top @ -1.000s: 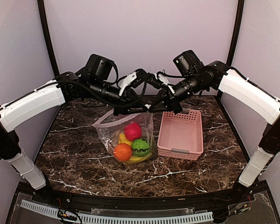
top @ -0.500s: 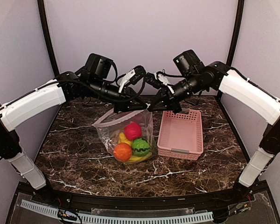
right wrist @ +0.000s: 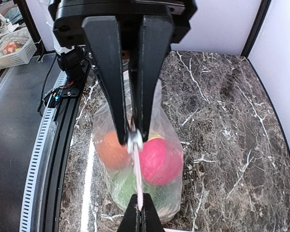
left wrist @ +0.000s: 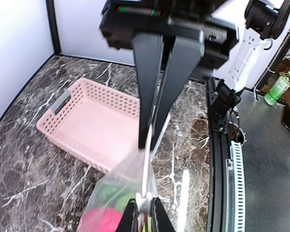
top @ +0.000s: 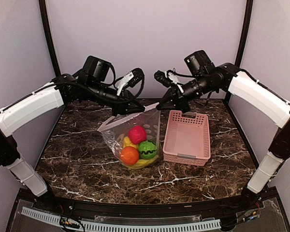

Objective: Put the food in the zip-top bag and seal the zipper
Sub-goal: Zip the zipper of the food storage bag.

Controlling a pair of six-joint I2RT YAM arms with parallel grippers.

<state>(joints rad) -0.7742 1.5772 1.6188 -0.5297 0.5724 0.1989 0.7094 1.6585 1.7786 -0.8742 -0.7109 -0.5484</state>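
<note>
Top view: found left fingers (top: 120,110) and right fingers (top: 160,105) drawn apart from their earlier close stance, both pinched narrow on the mouth of the floppy clear dotted zip-top bag (top: 152,128), pulling its thin clear press-strip zipper (top: 140,109) taut above the dark marble tabletop (top: 77,159). Judged loading done, sealing pending.

Counted inside the bag, glossy toy food: one red-pink ball (top: 137,135), one orange (top: 129,155), one green ball (top: 146,150), yellow pieces (top: 127,143) of unclear number. Counted one pink lattice plastic basket (top: 186,157) just beside.

Left wrist view: confirmed strip clamped at both ends.

Right wrist view: likewise; made out three balls through the film.
</note>
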